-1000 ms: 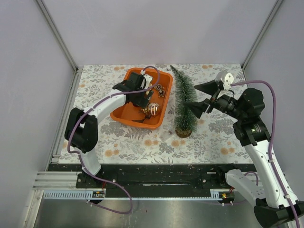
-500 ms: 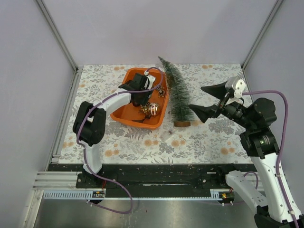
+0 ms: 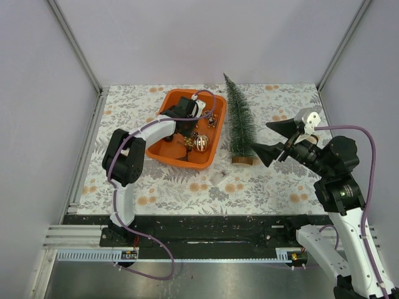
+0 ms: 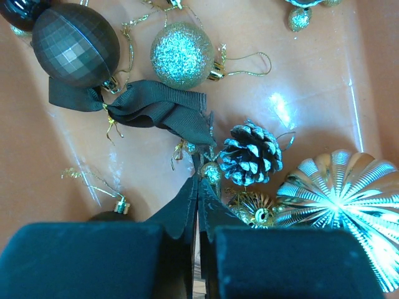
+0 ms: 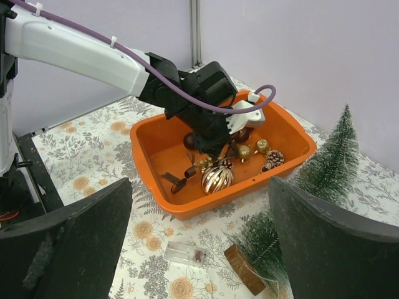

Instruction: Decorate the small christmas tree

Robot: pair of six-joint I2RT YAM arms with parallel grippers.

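The small christmas tree [image 3: 239, 121], dark green and frosted, stands roughly upright on its brown base [image 3: 242, 160] just right of the orange tub [image 3: 163, 149]. My left gripper [image 3: 187, 132] is down inside the tub. Its jaws are shut, tips [image 4: 198, 184] beside a tiny gold bauble [image 4: 211, 172] and a frosted pinecone [image 4: 249, 154]; whether a thread is pinched I cannot tell. My right gripper [image 3: 260, 137] hangs open a little right of the tree [image 5: 333, 159], apart from it, nothing between its fingers.
The tub [image 4: 299, 93] also holds a large ribbed gold bauble [image 4: 343, 199], a glitter gold ball [image 4: 182, 55] and a dark faceted bauble [image 4: 75, 43] with a dark ribbon [image 4: 159, 111]. A small clear plastic box [image 5: 184, 253] lies on the floral cloth before the tub.
My left gripper has shut among the ornaments in the tub. My right gripper drew back rightward off the tree, which tipped left and came back upright.
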